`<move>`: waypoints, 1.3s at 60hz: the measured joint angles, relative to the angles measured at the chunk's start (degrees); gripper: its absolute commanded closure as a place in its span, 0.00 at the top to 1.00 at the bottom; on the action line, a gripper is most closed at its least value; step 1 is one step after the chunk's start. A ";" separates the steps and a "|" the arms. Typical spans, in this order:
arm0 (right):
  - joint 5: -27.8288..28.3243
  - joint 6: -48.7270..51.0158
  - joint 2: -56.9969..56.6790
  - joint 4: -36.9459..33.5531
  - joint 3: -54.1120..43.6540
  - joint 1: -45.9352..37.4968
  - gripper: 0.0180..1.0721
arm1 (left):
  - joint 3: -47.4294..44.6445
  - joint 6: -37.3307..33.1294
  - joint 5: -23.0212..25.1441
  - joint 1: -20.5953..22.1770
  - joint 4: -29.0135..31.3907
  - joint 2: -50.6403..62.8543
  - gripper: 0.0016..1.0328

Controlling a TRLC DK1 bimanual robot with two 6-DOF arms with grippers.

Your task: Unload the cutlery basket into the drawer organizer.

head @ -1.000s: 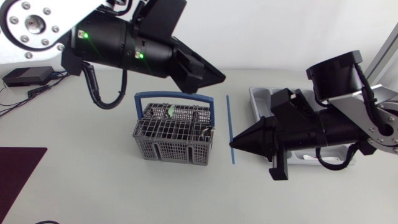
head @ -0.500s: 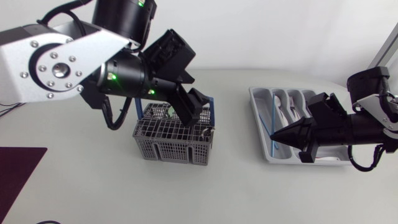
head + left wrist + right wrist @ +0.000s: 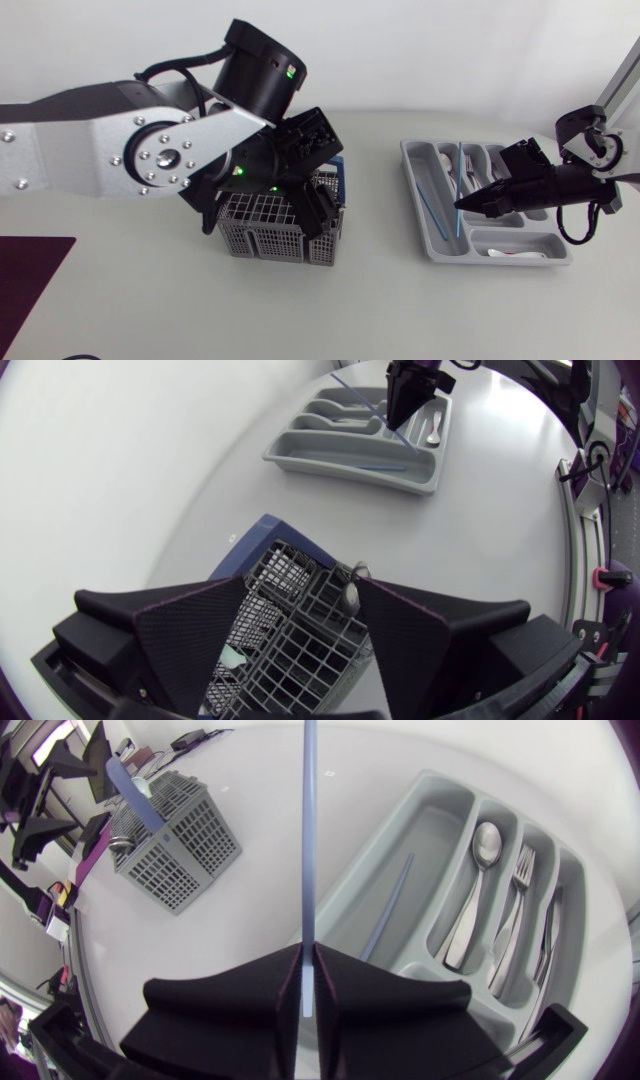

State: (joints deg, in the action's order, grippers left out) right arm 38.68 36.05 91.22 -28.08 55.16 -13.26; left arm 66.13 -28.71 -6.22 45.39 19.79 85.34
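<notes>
The grey wire cutlery basket with a blue handle stands left of the table's middle. My left gripper hangs just above it, open; in the left wrist view its gripper has the basket between and below its spread fingers, touching nothing. A spoon-like piece stands in the basket. My right gripper is shut on a thin blue stick, held over the grey drawer organizer. In the right wrist view the stick juts straight ahead of the gripper.
The organizer holds a second blue stick in one long compartment, with a spoon and forks in those beside it. A dark mat lies at the left front edge.
My left arm swung down over the basket and its gripper opened wider. My right arm carried the blue stick from beside the basket to above the organizer.
</notes>
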 measured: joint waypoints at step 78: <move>-5.46 -13.11 17.75 1.51 12.55 2.71 0.77 | -9.33 -5.97 -16.59 5.86 -10.38 3.32 0.89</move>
State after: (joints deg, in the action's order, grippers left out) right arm 33.21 22.94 108.97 -26.57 67.70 -10.55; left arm 56.80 -34.68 -22.81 51.24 9.41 88.66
